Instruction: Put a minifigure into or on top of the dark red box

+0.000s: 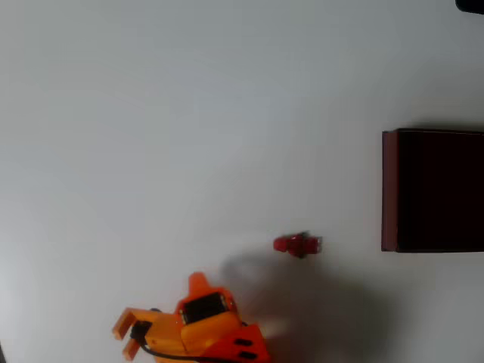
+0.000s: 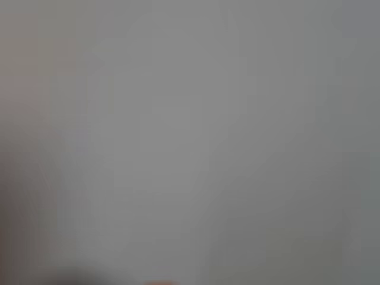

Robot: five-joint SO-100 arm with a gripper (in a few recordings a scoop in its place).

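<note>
In the overhead view a tiny red minifigure with a pale end lies on its side on the white table. The dark red box stands to its right at the picture's right edge, with thin maroon walls and an almost black inside, and it looks empty. My orange gripper is at the bottom left, well to the left of and below the minifigure, pointing away from it. Its two fingers are shut with nothing between them. The wrist view is a blurred grey surface.
The white table stretches bare across the upper and left parts of the overhead view. A small dark object shows at the top right corner. The arm's shadow falls just below the minifigure.
</note>
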